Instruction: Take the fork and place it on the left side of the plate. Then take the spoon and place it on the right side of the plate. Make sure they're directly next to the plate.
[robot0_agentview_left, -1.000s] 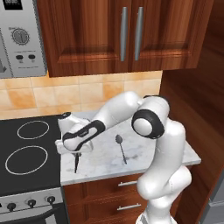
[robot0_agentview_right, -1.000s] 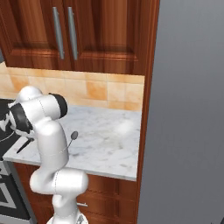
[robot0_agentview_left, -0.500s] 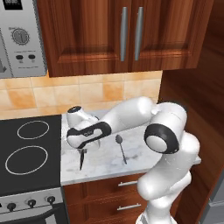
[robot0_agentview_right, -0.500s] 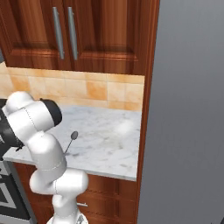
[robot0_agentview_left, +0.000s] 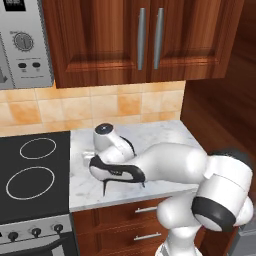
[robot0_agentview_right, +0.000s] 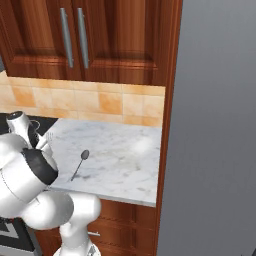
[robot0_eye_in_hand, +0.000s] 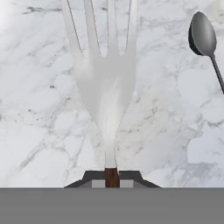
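Pincer (robot0_eye_in_hand: 112, 177) was clamped on the fork (robot0_eye_in_hand: 105, 87) at the dark end of its handle, tines sticking out ahead over the marble worktop (robot0_eye_in_hand: 39, 131). Spoon (robot0_agentview_right: 80, 163) lay flat on the worktop, off to the side, untouched. I couldn't make out the plate, so I had no reference for the drop spot. My worry: with so little handle gripped, the fork could pivot or slip mid-swing, or land short of the plate or overlapping its rim.
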